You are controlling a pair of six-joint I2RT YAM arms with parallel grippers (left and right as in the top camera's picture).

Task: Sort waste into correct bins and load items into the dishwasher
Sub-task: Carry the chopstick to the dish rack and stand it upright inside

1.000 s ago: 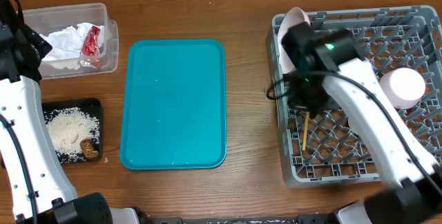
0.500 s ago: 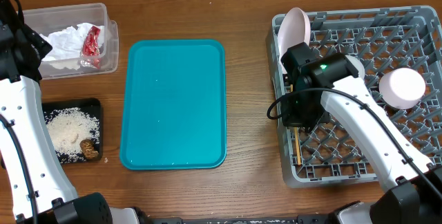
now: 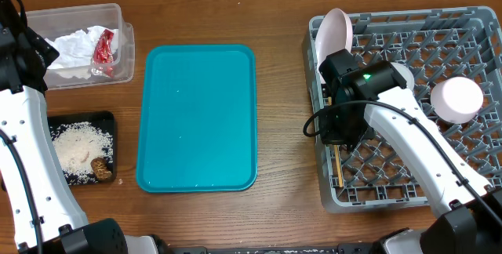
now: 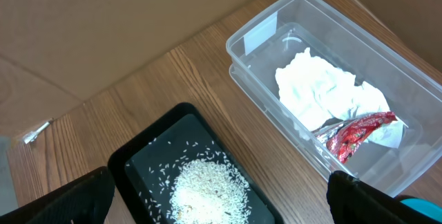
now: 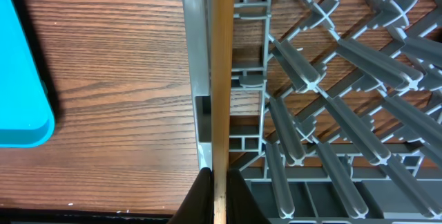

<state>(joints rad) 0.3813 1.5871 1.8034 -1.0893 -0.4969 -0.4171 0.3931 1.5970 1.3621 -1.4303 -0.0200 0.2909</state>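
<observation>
Running straight, the thin wooden stick (image 5: 221,79) looks smooth, light brown.

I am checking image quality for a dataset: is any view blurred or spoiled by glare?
Overhead: sharp, evenly lit, no strong glare on the teal tray. Left wrist: tub sharp with small reflections; dark fingers at the bottom corners blurred. Right wrist: stick and rack sharp.

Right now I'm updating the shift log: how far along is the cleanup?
Done: napkin and wrapper sit in the clear tub, rice in the black tray, plate and bowl in the rack. In hand: the right gripper pinches the stick at the rack's edge. Left: letting it go.
</observation>
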